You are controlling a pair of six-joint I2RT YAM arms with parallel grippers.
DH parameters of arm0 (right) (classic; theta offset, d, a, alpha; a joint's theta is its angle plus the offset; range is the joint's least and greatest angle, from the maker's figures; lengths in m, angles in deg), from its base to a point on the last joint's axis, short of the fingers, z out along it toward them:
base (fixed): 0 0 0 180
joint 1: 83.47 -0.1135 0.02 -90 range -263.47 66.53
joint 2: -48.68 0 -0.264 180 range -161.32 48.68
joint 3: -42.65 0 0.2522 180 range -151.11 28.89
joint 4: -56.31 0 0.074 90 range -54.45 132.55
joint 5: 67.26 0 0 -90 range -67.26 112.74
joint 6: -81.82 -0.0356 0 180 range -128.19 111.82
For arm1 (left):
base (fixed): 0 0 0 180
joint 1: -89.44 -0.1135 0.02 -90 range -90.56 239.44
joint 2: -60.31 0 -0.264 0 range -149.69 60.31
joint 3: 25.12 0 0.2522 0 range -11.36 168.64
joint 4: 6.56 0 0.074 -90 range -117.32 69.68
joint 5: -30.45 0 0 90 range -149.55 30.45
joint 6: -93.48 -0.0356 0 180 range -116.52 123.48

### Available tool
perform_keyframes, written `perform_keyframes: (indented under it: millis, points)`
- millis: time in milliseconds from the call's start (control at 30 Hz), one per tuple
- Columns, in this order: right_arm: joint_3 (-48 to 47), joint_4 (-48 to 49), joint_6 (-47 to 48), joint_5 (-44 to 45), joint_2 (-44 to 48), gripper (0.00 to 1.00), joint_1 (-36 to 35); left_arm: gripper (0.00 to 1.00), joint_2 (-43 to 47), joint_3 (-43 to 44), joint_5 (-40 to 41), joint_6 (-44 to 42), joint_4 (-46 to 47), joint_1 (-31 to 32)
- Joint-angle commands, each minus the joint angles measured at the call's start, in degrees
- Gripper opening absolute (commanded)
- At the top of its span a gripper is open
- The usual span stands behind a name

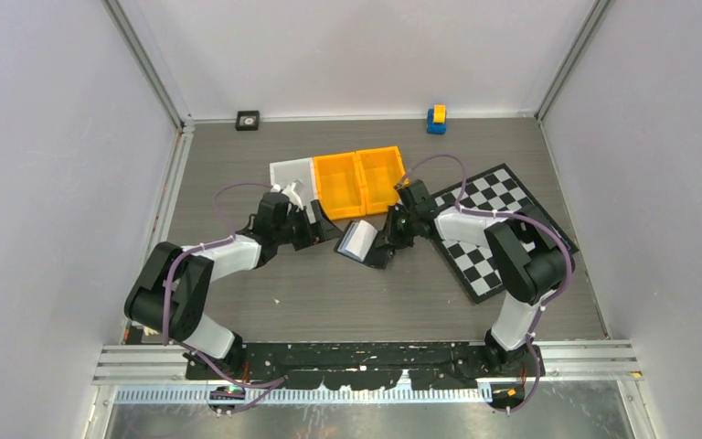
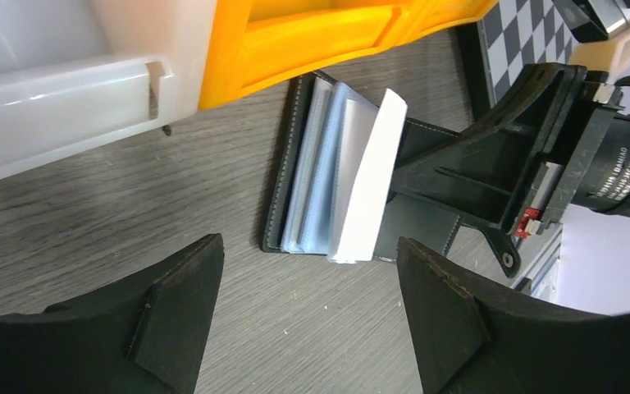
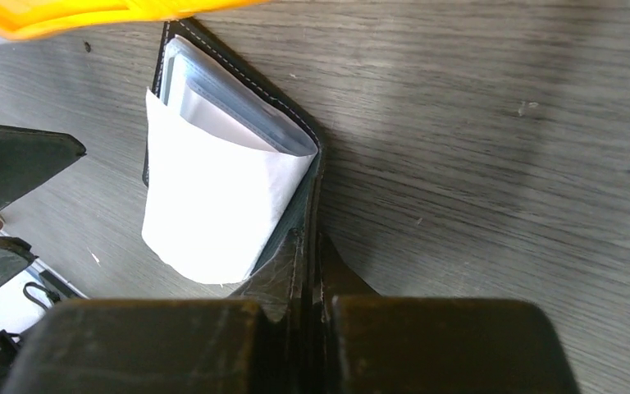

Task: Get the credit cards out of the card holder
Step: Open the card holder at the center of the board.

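Fingers [image 2: 172,312] of the left gripper [image 2: 305,254] stand spread wide with nothing between them. They hover low over the table [image 1: 329,302], just on the near-left side of the card holder [image 2: 279,180] and not touching it.

The card holder lies opened out near the middle of the table, its far corner just beside the orange bins [image 1: 361,178]. Its black stitched cover is only partly flat on the wood. Pale blue panels [image 2: 328,164] are stacked inside it, and a white panel [image 2: 369,180] on top tilts up off the stack. Whether any credit cards sit in those panels cannot be told, as no dark card edge shows clearly.

On the holder's right side, the right gripper [image 3: 316,305] is clenched on the raised black flap of the cover. The leather is pinched between its two fingers [image 3: 435,345], which meet with no visible gap.

A white bin [image 1: 291,172] sits behind the left gripper, touching the left wall of the orange bins. To the right of the bins a chequered board [image 1: 475,274] lies at an angle toward the right edge of the table, partly under the right arm. A black square block [image 1: 248,120] rests at the far edge near the far-left corner. A blue and yellow toy [image 1: 436,119] stands at the far edge, right of the middle.
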Motion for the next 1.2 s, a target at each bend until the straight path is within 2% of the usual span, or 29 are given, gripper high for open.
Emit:
perform_keyframes:
  millis: [0,400,500,633,833,1167]
  points:
    - [2.0,4.3,2.9,-2.0,3.3,0.00,0.2,0.79,0.6,1.6,-4.6,0.1,3.2,0.0]
    - [14.0,21.0,-0.8,-6.4,23.7,0.00,0.9,0.79,7.5,-1.7,-9.4,2.6,10.3,-0.6]
    - [15.4,21.8,-2.8,-8.3,28.4,0.00,2.1,0.79,8.7,-2.0,-10.5,3.6,11.4,-0.6]
    - [17.0,23.8,-5.9,-12.6,33.0,0.00,4.4,0.80,8.9,-1.9,-16.4,8.4,15.6,-1.6]
    - [18.1,28.6,-9.5,-19.1,36.4,0.00,5.1,0.76,6.5,-2.2,-19.2,12.6,21.0,-1.9]
    - [20.4,34.1,-12.4,-22.5,42.9,0.00,5.1,0.76,-4.8,-3.4,-26.6,31.8,43.6,-3.0]
